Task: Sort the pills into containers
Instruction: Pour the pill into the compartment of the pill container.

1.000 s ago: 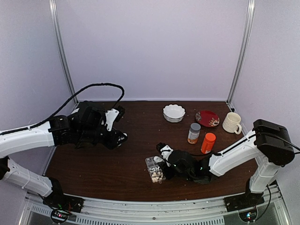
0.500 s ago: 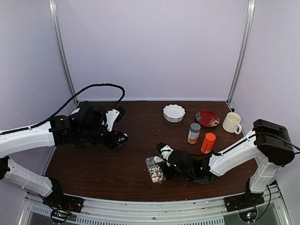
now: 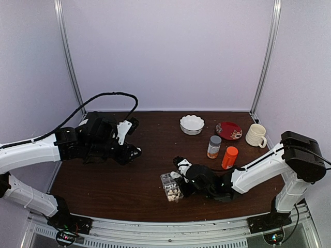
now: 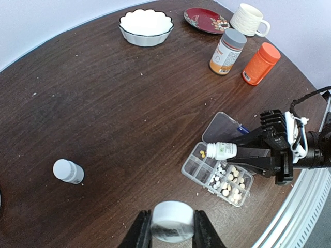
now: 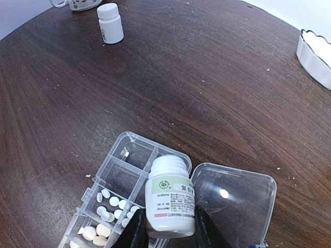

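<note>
**Counter** (image 3: 134, 181): dark wood. It carries all the items, and both arms reach over it from the near edge.

**Far-right stock:** a white bowl (image 4: 146, 26), red plate (image 4: 207, 19), mug (image 4: 248, 19), grey-capped bottle (image 4: 227, 50) and orange bottle (image 4: 261, 63). All stand well apart from the work area and appear to play no part in this step.

**Organiser box** (image 4: 207, 168): lies near the front edge with its clear lid (image 5: 232, 201) swung flat open, so the cells are accessible from above.

**Right gripper** (image 5: 170, 227): clenched around a small white bottle (image 5: 170, 191). The bottle is tipped on its side, and its uncapped neck is directed over the cells. I judge this to be a pouring posture.

**Left gripper** (image 4: 172, 227): clamped on a white round item (image 4: 173, 219), seen end-on. Whether it is a cap or a bottle cannot be told. The gripper is held high on the left, apparently to keep clear of the pour.

**Capped white bottle** (image 4: 68, 171): stands alone on the left of the counter.

**Pills** (image 4: 230, 181): pale clusters sit in several cells. A few yellow pills (image 4: 202, 153) lie in the cell beneath the bottle's neck. Other cells are empty, so I judge the sorting to be part done.
</note>
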Controlling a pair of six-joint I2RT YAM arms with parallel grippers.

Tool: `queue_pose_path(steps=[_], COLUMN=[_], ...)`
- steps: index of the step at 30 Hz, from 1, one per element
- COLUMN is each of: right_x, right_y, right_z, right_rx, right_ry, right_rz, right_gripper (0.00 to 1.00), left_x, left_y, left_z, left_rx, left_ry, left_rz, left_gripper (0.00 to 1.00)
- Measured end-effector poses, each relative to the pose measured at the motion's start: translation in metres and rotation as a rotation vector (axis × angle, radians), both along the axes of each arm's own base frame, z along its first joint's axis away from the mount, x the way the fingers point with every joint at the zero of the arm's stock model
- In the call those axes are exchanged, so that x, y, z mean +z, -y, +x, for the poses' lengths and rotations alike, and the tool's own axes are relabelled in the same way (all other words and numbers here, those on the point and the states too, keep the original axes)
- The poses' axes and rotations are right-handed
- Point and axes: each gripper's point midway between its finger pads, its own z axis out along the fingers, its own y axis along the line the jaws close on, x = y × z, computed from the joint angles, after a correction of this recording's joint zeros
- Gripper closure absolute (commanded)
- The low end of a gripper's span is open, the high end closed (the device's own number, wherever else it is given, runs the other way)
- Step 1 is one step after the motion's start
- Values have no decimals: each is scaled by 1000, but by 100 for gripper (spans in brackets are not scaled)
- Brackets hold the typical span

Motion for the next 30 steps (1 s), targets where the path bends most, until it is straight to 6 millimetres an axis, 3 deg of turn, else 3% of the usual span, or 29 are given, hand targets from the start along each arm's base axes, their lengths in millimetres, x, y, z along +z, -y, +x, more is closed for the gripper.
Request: queue_pose_path(steps=[30], right_x=[1], right_y=[1], right_z=[1], right_rx=[1], right_ry=[-8], right_rz=[-11], right_gripper=[100], left_x=[0], left_y=[0], left_z=[0], left_rx=[-2], left_ry=[-2], left_rz=[0], left_gripper=[100])
